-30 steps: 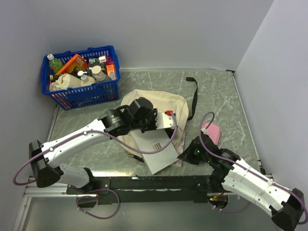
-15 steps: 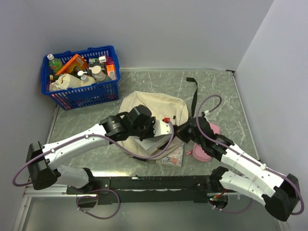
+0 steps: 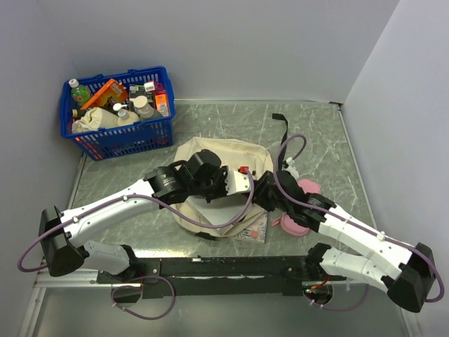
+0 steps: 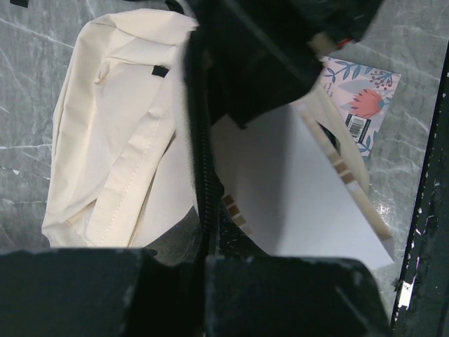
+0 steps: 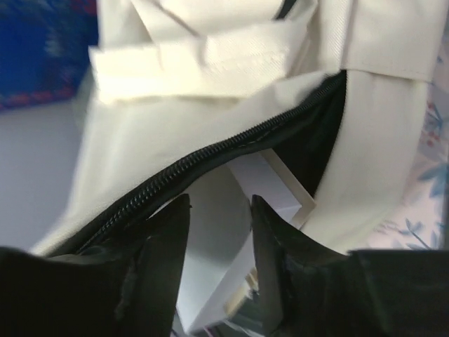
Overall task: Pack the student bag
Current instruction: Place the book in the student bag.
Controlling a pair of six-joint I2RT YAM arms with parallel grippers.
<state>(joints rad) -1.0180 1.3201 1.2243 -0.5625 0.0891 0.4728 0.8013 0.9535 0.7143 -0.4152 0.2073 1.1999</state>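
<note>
Soft and limp, the student bag [image 3: 226, 148] slumps on the surface [image 3: 323, 133] beneath both claws, the left claw [image 4: 198, 270] clamped on its firmer zip rim, probably the surest hold, while the right claw [image 5: 219, 239] hangs apart just above a white book [image 5: 270, 175] in the bag's mouth.

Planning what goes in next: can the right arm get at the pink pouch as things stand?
Probably, but not directly. Nothing lies on the pink pouch, yet the right arm crosses above it and its jaws are at the opening of the student bag, so it would have to draw back first.
</note>
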